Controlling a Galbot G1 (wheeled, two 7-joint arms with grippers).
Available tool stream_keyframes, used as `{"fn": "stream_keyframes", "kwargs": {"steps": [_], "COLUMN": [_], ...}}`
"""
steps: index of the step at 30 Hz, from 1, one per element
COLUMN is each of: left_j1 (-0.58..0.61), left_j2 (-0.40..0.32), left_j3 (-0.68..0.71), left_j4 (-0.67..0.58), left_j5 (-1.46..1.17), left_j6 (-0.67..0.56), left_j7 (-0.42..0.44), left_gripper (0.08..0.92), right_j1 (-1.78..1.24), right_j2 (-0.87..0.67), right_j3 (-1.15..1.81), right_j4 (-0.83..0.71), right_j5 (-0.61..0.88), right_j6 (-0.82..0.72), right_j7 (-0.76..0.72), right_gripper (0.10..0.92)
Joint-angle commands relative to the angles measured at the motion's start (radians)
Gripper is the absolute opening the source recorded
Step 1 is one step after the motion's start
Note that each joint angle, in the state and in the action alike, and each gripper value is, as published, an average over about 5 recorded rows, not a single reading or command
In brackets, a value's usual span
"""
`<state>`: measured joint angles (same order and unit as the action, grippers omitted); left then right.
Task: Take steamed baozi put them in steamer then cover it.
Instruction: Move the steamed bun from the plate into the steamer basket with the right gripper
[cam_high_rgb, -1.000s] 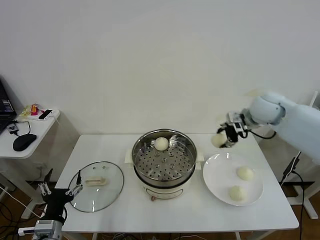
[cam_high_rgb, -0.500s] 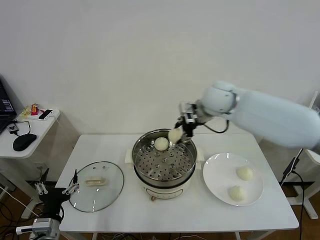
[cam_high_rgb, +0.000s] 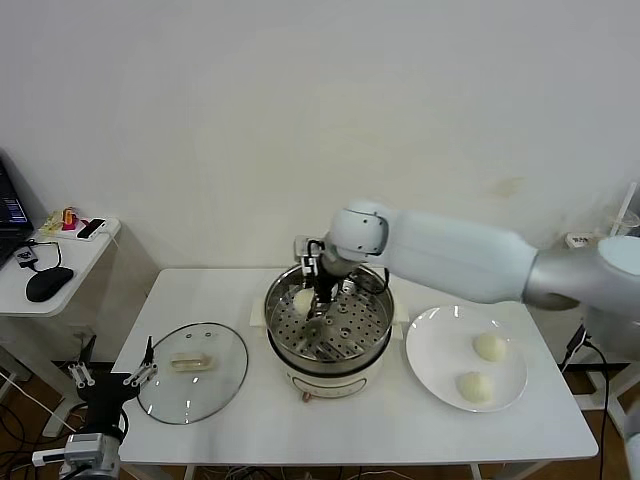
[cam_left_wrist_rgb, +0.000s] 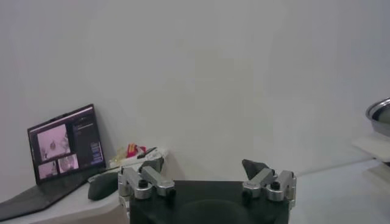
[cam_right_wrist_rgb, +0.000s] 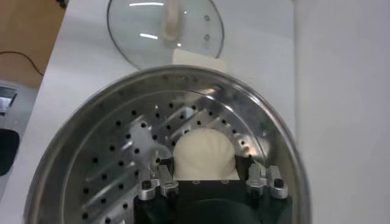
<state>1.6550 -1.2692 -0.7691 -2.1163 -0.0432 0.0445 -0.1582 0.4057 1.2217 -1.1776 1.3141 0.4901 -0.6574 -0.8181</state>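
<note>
My right gripper (cam_high_rgb: 320, 287) reaches across into the steamer (cam_high_rgb: 372, 330), a shiny perforated basket on a cream pot base. It is shut on a cream-white baozi (cam_high_rgb: 303, 299), held low over the perforated bottom. In the right wrist view the baozi (cam_right_wrist_rgb: 204, 152) sits between the jaws of the gripper (cam_right_wrist_rgb: 206, 175) inside the steamer (cam_right_wrist_rgb: 109, 158). Another baozi seen earlier in the basket is hidden behind the gripper. Two baozi (cam_high_rgb: 490, 346) (cam_high_rgb: 474, 386) lie on the white plate (cam_high_rgb: 440, 345). The glass cover (cam_high_rgb: 195, 372) lies flat on the table's left side; it also shows in the right wrist view (cam_right_wrist_rgb: 146, 33).
My left gripper (cam_high_rgb: 110, 384) is parked open beyond the table's front left corner; its wrist view (cam_left_wrist_rgb: 207, 181) shows the steamer rim (cam_left_wrist_rgb: 381, 114) far off. A side table (cam_high_rgb: 60, 250) with a mouse and a laptop stands at the left.
My right gripper has carried a baozi from above the plate leftward over the steamer and lowered it into the basket. The left arm has barely moved.
</note>
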Motion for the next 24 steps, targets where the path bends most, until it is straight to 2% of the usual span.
{"fn": "stream_keyframes", "kwargs": {"steps": [1, 15, 19, 24], "left_j1": [0.000, 0.000, 0.002, 0.005], "left_j2": [0.001, 0.001, 0.001, 0.001], "left_j3": [-0.002, -0.001, -0.002, -0.002], "left_j4": [0.003, 0.005, 0.005, -0.002], "left_j5": [0.000, 0.001, 0.001, 0.001], "left_j6": [0.000, -0.002, -0.003, -0.002], "left_j7": [0.000, 0.000, 0.000, 0.000], "left_gripper": [0.823, 0.823, 0.823, 0.823], "right_j1": [-0.045, -0.048, -0.035, 0.013], "right_j2": [0.068, 0.082, 0.071, 0.013], "right_j3": [-0.003, 0.015, 0.027, 0.041], "right_j4": [-0.063, -0.095, -0.090, -0.050], "right_j5": [0.001, -0.016, -0.032, -0.103], "right_j6": [-0.023, -0.026, -0.015, 0.054], "right_j7": [0.018, 0.024, -0.004, -0.130], "right_gripper": [0.619, 0.625, 0.710, 0.808]}}
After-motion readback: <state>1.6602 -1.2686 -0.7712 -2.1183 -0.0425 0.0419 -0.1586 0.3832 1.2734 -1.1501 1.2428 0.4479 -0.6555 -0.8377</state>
